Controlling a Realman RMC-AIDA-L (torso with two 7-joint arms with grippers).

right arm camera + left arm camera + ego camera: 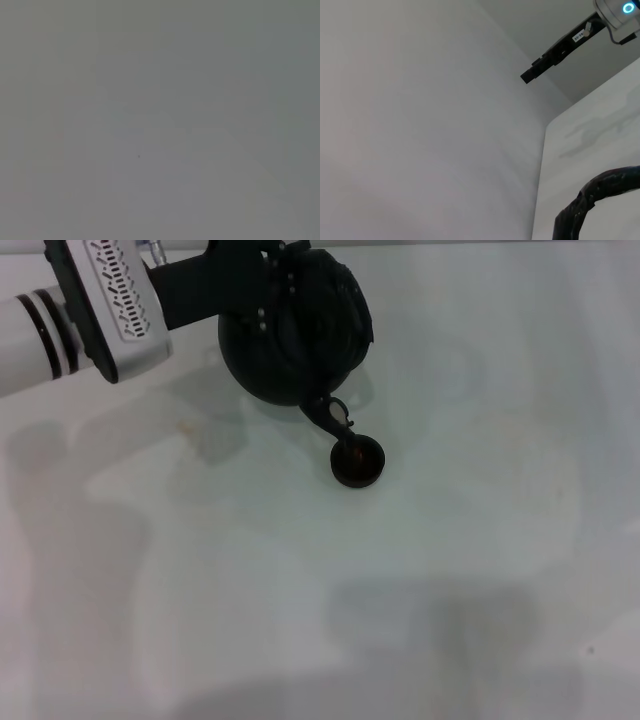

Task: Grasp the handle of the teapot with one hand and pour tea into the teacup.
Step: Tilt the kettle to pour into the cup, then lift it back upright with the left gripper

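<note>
Left gripper (268,295) comes in from the far left corner of the white worktop (470,570) in the head view, its dark jaws clamped on the handle (290,290) of the teapot (295,335). That pot hangs tipped toward the near edge, so its spout (335,420) sits just above the teacup (357,462), which stands near the worktop's middle; a reddish glint shows inside the cup, so pouring looks under way. Holding the hoop from the side lets the wrist roll the pot forward.

From the left wrist, only a rough dark arc of the handle (600,192) shows against the pale surface, with the right gripper's black bar far off.

The right wrist view shows only blank grey; the right gripper is out of the head view.
</note>
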